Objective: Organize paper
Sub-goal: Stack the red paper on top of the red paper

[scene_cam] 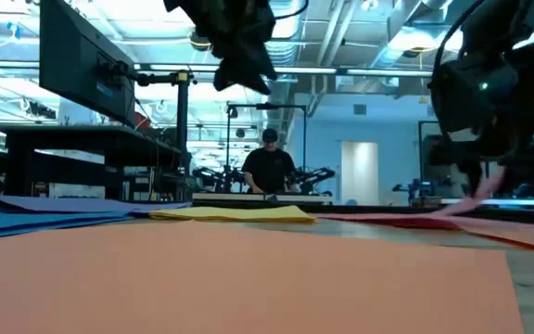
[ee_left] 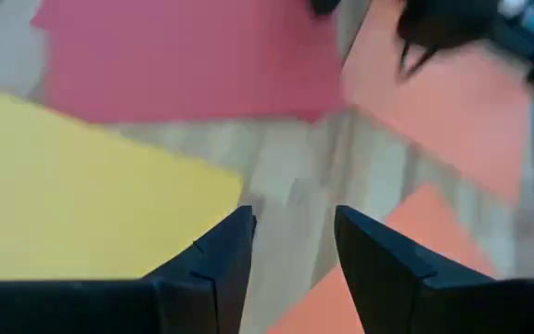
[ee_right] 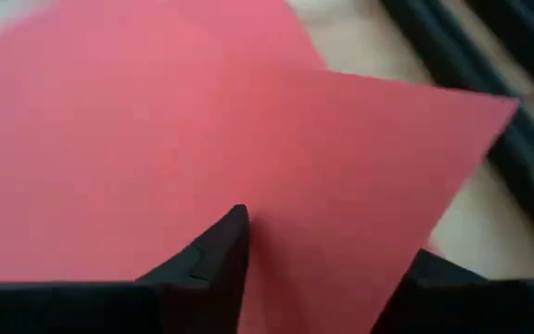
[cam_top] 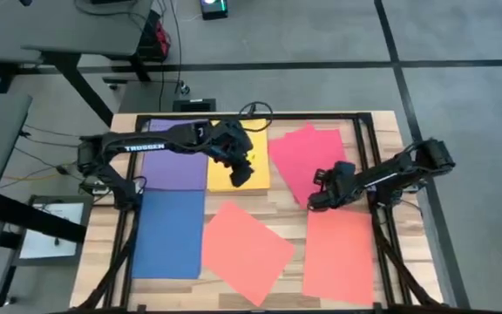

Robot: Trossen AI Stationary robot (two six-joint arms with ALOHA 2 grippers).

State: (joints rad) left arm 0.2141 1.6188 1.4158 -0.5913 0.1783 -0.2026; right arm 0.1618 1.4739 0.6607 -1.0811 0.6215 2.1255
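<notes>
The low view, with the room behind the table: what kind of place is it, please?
Probably a robotics lab or workshop: a person works at a far bench, a monitor stands on a desk, and bare ducts run under the ceiling.

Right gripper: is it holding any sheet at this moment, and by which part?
The right gripper sits at the near edge of the red-pink sheet, its jaws open astride that edge in the right wrist view. A closed hold cannot be confirmed.

1. My table (cam_top: 234,196) is evenly lit from above, with soft, faint shadows.
2. Level across the table, ceiling lights (scene_cam: 290,23) glare and my arms turn to silhouettes.
3. Both wrist views are blurred.
</notes>
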